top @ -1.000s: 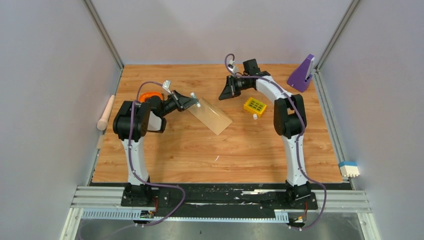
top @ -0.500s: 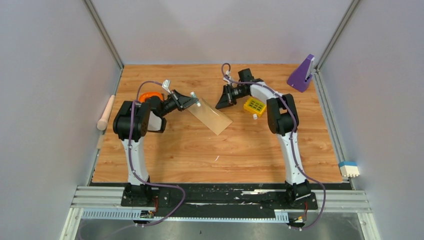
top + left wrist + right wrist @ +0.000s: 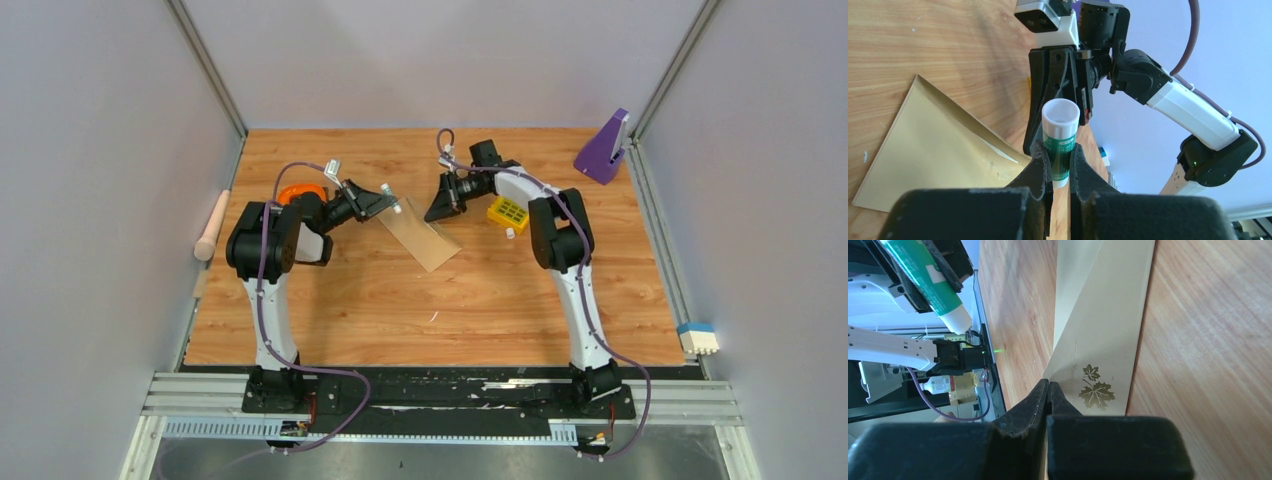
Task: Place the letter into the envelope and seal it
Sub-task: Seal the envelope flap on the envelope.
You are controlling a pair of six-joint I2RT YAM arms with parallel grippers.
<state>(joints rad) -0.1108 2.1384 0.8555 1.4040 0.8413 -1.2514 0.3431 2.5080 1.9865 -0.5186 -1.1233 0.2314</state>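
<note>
The tan envelope (image 3: 425,238) lies flat on the wooden table, a gold maple-leaf print on its flap (image 3: 1108,315). My left gripper (image 3: 392,207) hovers over its left end, shut on a green-and-white glue stick (image 3: 1060,135) whose white end points away from me. My right gripper (image 3: 437,212) is shut, its tips (image 3: 1049,385) at the edge of the envelope's flap; whether paper is pinched between them I cannot tell. The letter is not in view, apart from perhaps a thin pale sliver under the flap edge in the left wrist view.
A yellow block (image 3: 510,213) lies just right of the right gripper. A purple stand (image 3: 604,148) sits at the back right corner. An orange object (image 3: 297,192) is behind the left arm, and a wooden pin (image 3: 212,225) lies at the left wall.
The right arm has swung left and lowered, bringing its shut gripper from beside the yellow block to the envelope's far edge. The left gripper and glue stick have stayed put.
</note>
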